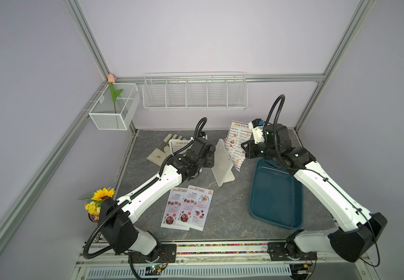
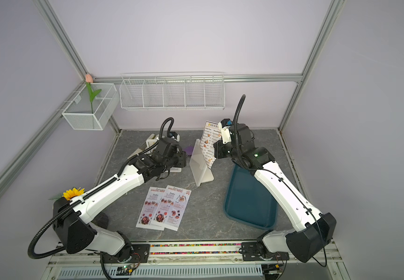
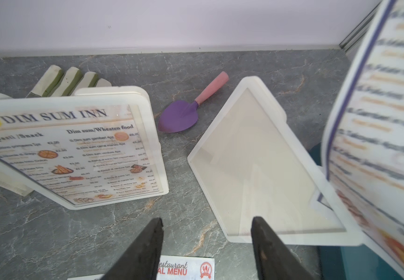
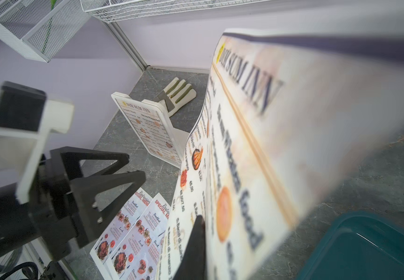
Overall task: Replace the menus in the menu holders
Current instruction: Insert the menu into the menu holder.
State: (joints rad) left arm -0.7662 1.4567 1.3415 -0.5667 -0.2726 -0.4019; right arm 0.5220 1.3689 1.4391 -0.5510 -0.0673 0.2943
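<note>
R tool (image 1: 244, 148) clamped on Dim Sum menu (image 1: 235, 143); sheet is off surface (image 1: 230, 208), upper centre-right in both top views, beside empty holder (image 1: 222, 164). L tool (image 3: 207, 219) part-open, holding nothing. 2nd holder (image 3: 74, 150), frame left, has Dim Sum sheet. Two Special menus (image 1: 187, 208) lie flat, lower centre.

Menu holder (image 1: 221, 157) between tray (image 1: 273, 198) and second holder (image 3: 123, 98)

Empty white menu holder (image 1: 221, 164), rounded corners, upright on its foot, slanted face bare. To its left in both top views, second holder (image 3: 87, 99) displaying a DIM SUM INN sheet (image 3: 70, 155). Just right, loose DIM SUM INN sheet (image 1: 234, 143) raised in air, curling. In front, two pinkish SPECIAL MENU sheets (image 1: 188, 208), flat, overlapping.
</note>
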